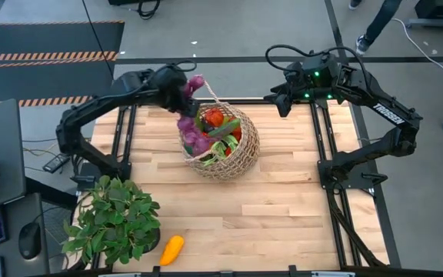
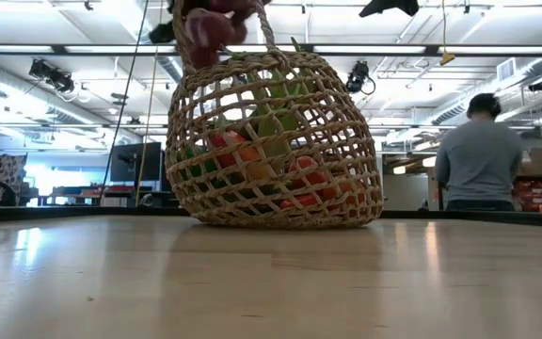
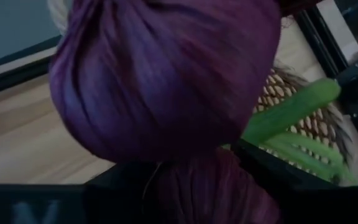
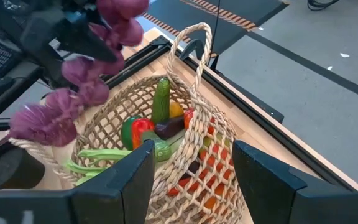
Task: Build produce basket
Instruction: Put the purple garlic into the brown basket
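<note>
A: Where is the basket (image 1: 223,150)?
B: Near the far middle of the wooden table (image 1: 268,208), sitting on its base. The mouth faces up, and one loop handle (image 4: 194,46) stands up over the rim.

A: Contents?
B: Produce (image 4: 157,127) fills it: a cucumber (image 4: 161,99) stands upright, red and green pieces lie beside it, and green stalks (image 4: 95,158) hang over the rim. More red and orange pieces show through the weave in the low view.

A: Left gripper (image 1: 184,91)?
B: Above the far left rim of the basket. Its jaws are part-way closed on a string of purple bulbs (image 1: 192,127). The string hangs from the fingers down to the basket's left edge. One bulb fills most of the left wrist view.

A: Right gripper (image 1: 283,100)?
B: At the far right corner of the table, well apart from the basket. Its jaws stand part-way open and hold nothing. It points toward the basket.

A: Anything else on the table?
B: A leafy potted plant (image 1: 112,219) at the near left corner, and a yellow squash (image 1: 172,249) beside it at the near edge.

A: Beyond the table?
B: A person (image 2: 479,155) stands in the room, back turned.
</note>
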